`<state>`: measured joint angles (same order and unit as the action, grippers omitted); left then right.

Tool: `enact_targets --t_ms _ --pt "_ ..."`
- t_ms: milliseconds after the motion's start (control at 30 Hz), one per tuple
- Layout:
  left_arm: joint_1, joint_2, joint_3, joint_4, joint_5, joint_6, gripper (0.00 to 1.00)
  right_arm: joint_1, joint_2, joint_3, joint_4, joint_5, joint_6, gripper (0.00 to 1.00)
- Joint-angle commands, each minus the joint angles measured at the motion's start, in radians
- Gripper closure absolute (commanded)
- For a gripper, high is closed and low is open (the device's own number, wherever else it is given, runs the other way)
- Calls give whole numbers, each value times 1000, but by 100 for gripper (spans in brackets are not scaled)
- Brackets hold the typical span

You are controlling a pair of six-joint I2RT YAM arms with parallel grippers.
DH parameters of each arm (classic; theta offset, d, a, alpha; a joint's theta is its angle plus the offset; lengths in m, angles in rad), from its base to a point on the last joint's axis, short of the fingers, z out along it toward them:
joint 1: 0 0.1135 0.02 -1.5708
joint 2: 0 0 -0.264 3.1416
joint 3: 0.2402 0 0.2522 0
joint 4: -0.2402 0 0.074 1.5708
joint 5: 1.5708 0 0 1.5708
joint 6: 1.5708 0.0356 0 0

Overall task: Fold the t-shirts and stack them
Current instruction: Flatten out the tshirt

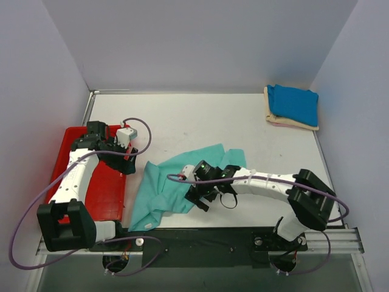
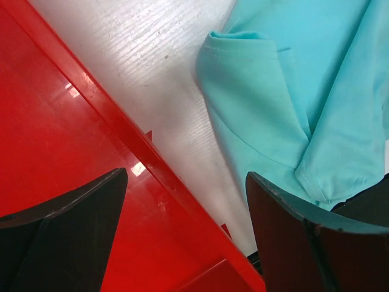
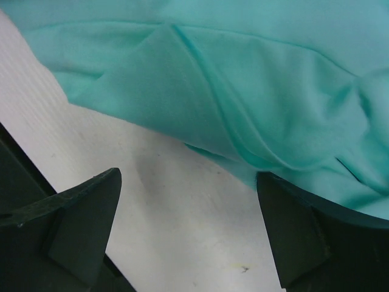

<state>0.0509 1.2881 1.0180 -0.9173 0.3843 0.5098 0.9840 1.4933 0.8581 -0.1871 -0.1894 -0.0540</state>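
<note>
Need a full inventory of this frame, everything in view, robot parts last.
teal-green cloth t-shirt: 1, teal-green, crumpled, near centre of the table
bright blue cloth t-shirt: 1, blue, folded, far right corner, on top of the cream one
cream cloth t-shirt: 1, cream, folded, under the blue one
red plastic tray: 1, red, left side
white table: 1, white, under everything
left gripper: 1, black, open, over the tray's rim
right gripper: 1, black, open, over the teal shirt's edge
</note>
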Motion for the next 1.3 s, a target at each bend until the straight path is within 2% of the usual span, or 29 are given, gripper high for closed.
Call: enact_targets --t_ms 0,33,133,300,467,633,733,800,833,900,1100,1167,1233,1267 --pt "14 -44 8 44 96 33 11 126 55 49 -63 15 -327 13" --pt "14 -49 7 44 94 33 11 172 45 38 -39 -25 -439 13" --pt "20 -65 -5 57 87 29 11 231 7 -2 6 -73 -585 12" --pt "30 -78 -44 80 84 29 11 262 62 68 -110 -119 -780 12" --pt "46 -62 -53 100 85 24 11 263 240 220 -198 -127 -843 18" --pt "49 -61 -78 100 99 42 11 265 286 272 -219 -125 -897 19" --pt "50 -59 -91 112 94 49 11 265 340 312 -277 -78 -909 23" --pt "55 -58 -91 115 96 47 11 265 375 349 -323 -50 -905 33" --pt "56 -55 -91 117 97 47 11 265 387 378 -343 -50 -902 42" --pt "55 -50 -90 115 103 47 11 268 400 397 -382 -32 -911 52" --pt "58 -59 -94 118 103 50 11 283 436 400 -405 5 -922 52" --pt "63 -64 -96 118 103 52 11 283 436 398 -408 2 -923 58" --pt "67 -70 -93 120 105 53 11 283 443 400 -417 -7 -919 73" --pt "69 -73 -96 120 105 55 11 283 444 401 -420 -7 -912 96"
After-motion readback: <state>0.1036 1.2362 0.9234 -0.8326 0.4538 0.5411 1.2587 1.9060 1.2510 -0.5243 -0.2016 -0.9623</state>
